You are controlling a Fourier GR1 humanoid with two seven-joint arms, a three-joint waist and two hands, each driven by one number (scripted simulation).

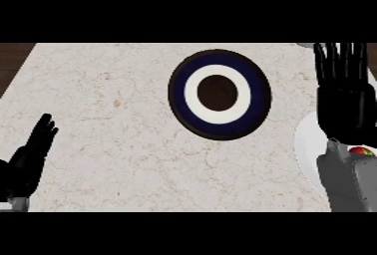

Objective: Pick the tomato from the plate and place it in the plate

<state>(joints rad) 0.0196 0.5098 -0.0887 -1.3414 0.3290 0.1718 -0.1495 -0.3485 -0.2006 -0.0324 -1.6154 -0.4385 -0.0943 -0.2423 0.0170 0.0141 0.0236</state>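
While my right hand [346,107] hung open over the worktop's right edge, the tomato [359,151] lay on the white plate [305,144] by my wrist.
My left hand [26,158] rested open by the left edge, the blue plate [259,97] near the far edge.

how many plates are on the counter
2: a dark blue and white ringed plate at the upper middle of the counter, and a white plate at the right edge, partly hidden under the right hand; more may be out of view.
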